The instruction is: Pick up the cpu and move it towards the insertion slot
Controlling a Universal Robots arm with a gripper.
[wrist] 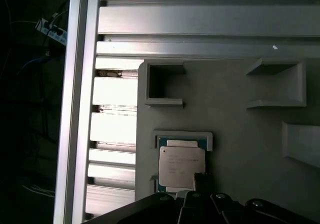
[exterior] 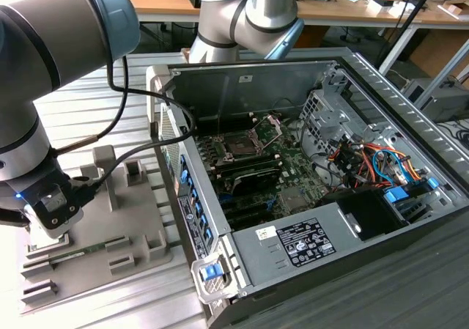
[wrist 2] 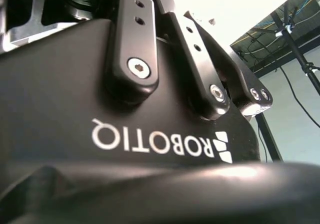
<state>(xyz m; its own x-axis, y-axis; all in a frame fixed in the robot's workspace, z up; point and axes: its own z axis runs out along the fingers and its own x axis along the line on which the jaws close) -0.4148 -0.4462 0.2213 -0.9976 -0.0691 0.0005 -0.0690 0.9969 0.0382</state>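
Gripper low over grey tray, pick-up step probably in hand, its opening I cannot tell; cpu lies flat in a tray pocket beneath it, well apart from the insertion slot in the open case; lifting calls for a square hold on its edges.

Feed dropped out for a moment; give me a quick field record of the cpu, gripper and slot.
cpu: pale silvery square chip, flat in its nest on the grey moulded fixture tray
gripper: low over that tray, just above the chip
insertion slot: square metal-framed socket inside the open computer case, apart from the gripper
progress: cpu not lifted
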